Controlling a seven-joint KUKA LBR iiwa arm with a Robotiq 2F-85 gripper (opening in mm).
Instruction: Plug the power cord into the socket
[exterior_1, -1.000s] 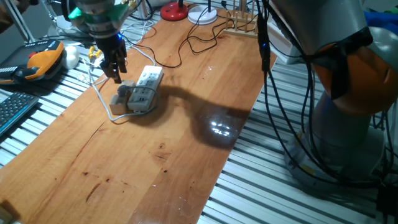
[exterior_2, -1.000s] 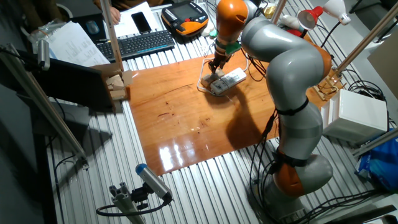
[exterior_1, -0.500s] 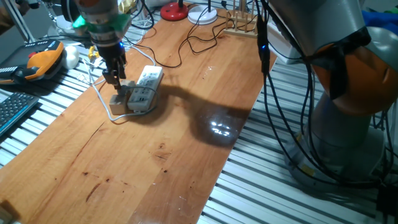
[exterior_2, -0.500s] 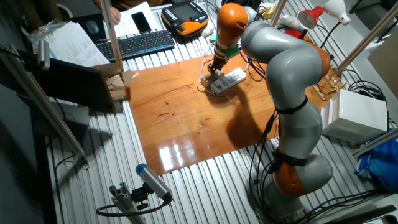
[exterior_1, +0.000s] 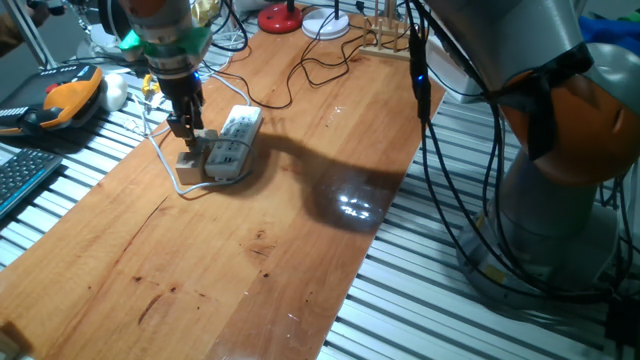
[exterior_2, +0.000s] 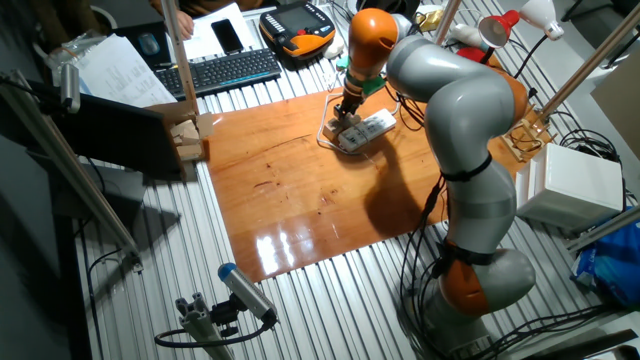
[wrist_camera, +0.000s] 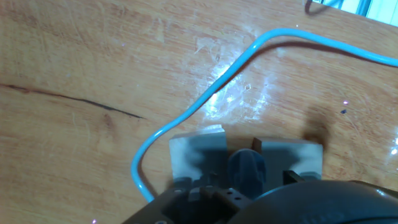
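The socket (exterior_1: 236, 133) is a white power strip lying on the wooden table (exterior_1: 250, 250), also visible in the other fixed view (exterior_2: 371, 126). My gripper (exterior_1: 185, 128) points down at the wooden blocks beside the strip. Its fingers stand part open around a small dark plug (wrist_camera: 246, 168). The power cord (exterior_1: 289, 96) trails as a thin black line from behind the hand toward the table's back. From the other side, the gripper (exterior_2: 343, 113) hovers beside the strip's left end. The strip's white cable (wrist_camera: 205, 106) curls off beside it.
An orange teach pendant (exterior_1: 68, 95) and a keyboard (exterior_2: 230, 68) lie left of the table. A red lamp base (exterior_1: 280, 18) and a wooden rack (exterior_1: 385, 38) stand at the back. Two tan cubes (exterior_2: 186, 140) sit at the table's edge. Black cables hang by the robot base (exterior_1: 560, 200).
Since a second ago the gripper has dropped lower toward the wooden blocks beside the strip. Over the last half second it has barely moved.
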